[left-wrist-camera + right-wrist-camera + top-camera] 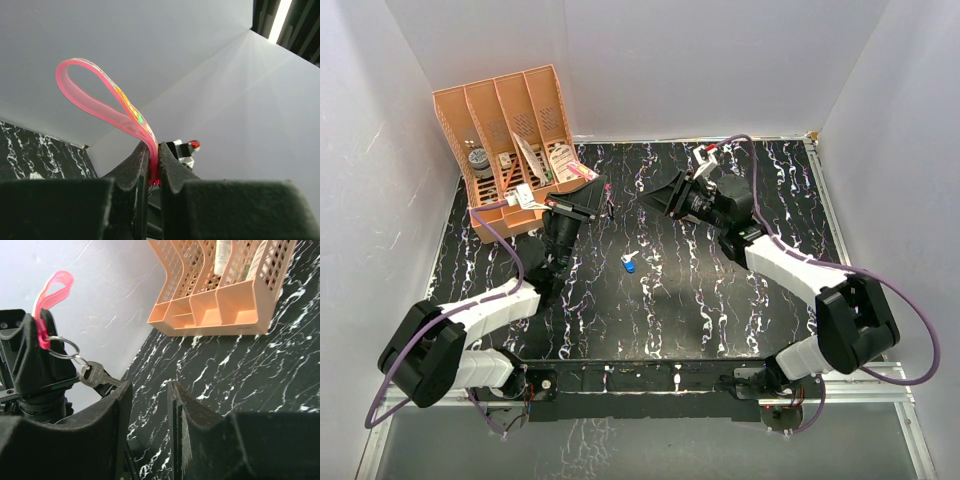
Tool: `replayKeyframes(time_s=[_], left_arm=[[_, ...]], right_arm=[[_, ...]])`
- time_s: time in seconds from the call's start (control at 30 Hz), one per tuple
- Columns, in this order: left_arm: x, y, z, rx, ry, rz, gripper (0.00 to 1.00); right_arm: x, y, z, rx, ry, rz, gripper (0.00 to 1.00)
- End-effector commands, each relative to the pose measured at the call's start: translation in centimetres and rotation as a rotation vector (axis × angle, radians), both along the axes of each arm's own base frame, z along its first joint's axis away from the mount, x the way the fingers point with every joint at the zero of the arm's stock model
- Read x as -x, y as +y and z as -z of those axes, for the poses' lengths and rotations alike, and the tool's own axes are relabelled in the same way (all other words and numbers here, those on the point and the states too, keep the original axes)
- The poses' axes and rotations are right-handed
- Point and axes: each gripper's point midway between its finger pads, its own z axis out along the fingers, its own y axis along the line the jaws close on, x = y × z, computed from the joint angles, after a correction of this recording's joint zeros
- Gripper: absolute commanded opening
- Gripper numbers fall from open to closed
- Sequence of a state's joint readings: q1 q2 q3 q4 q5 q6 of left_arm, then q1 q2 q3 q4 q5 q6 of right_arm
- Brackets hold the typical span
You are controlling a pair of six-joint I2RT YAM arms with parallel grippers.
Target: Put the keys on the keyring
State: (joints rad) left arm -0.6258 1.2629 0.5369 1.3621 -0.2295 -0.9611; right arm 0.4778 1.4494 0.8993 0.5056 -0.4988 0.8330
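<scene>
Left jaws are clamped tight on the pink strap of the keyring (131, 111), whose loop stands up free above the fingers. Right jaws stand parted with nothing between them. From the right wrist view the dark key (96, 376) hangs off the keyring just below the left jaws. Its blade slants down to the tip of one right finger (112, 405), and whether it touches there I cannot tell. Both sets of jaws are raised over the far half of the bench (720, 300), facing each other with a small gap between them.

The blue key (630, 264) lies flat near the bench's middle. It is nearer the arm bases than either set of jaws, between the two forearms and touching neither. Bare bench surrounds it on all sides, with the widest open stretch in front of it and to its right.

An orange rack (450, 125) fills the far left corner, its back to the walls, with small items in its slots. The left jaws hang just beside its front right corner, so room is tight on that side. The right forearm crosses the right half of the bench, with a purple cable looping off it past the right edge.

The bench top is black with white veining. Plain white walls (670, 70) close it in on the left, far and right sides, and a metal rail runs along the near edge by the arm bases.
</scene>
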Motion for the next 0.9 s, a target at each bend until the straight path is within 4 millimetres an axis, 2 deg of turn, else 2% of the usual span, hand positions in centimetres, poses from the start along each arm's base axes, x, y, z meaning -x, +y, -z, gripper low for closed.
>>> replayKeyframes(time_s=[0.0,0.13,0.23,0.33,0.43,0.53,0.67,0.87], left_arm=[[-0.1,0.6,-1.4,0.004,0.002,-0.039,0.0],[-0.7,0.9,-0.7,-0.003,0.054,-0.062,0.0],[-1.3,1.1,0.2,-0.022,0.113,-0.086,0.0],[-1.9,1.3,1.2,-0.051,0.179,-0.116,0.0],[-2.1,1.6,1.7,-0.058,0.205,-0.135,0.0],[-2.2,1.9,2.0,-0.057,0.215,-0.147,0.0],[-2.2,2.3,2.2,-0.053,0.231,-0.168,0.0],[-2.0,3.2,2.1,-0.057,0.246,-0.2,0.0]], right_arm=[[0.0,-1.5,-1.5,0.077,-0.124,0.055,0.33],[0.0,-2.3,0.5,0.187,-0.131,0.07,0.48],[0.1,-2.6,2.8,0.257,-0.106,0.058,0.49],[0.6,-2.3,6.2,0.305,-0.034,0.035,0.49],[1.4,-1.6,9.9,0.365,0.026,0.012,0.49],[2.1,-0.3,12.6,0.421,0.057,-0.014,0.49],[2.5,1.7,14.8,0.501,0.081,-0.012,0.49],[2.1,4.2,16.7,0.612,0.081,0.059,0.48]])
